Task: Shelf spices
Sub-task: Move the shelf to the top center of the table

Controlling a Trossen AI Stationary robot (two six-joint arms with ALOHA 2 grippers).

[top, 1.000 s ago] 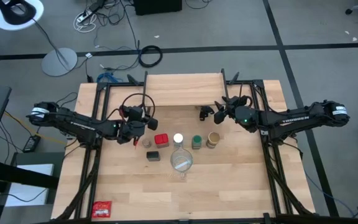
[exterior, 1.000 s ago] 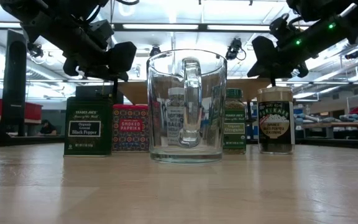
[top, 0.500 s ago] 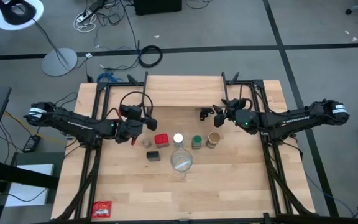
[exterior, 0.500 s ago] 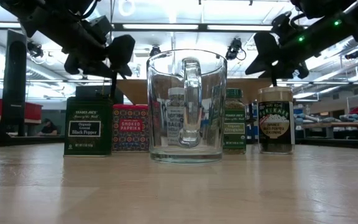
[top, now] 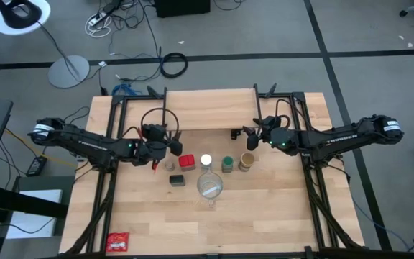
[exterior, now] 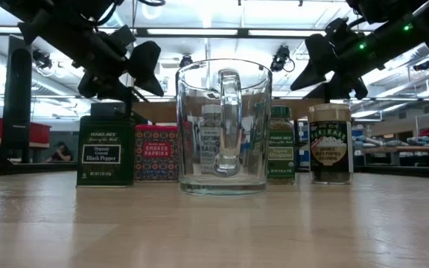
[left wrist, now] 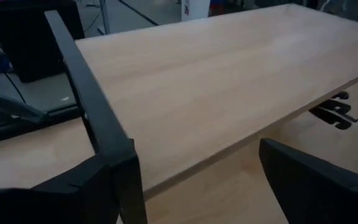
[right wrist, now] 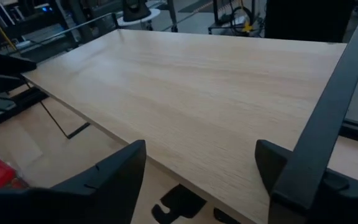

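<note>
Tabletop: dark green tin (exterior: 106, 151) "Black Pepper", red tin (exterior: 156, 152) "Smoked Paprika".

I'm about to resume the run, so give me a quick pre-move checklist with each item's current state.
1. Left gripper jaws open, empty: ok.
2. Right gripper jaws open, empty: ok.
3. Shelf top free for spices: ok.
4. Red tin, green tin and the jars upright on the table: ok.
5. Glass mug stands among the spices, crowding the white-lidded jar: not ok.
</note>
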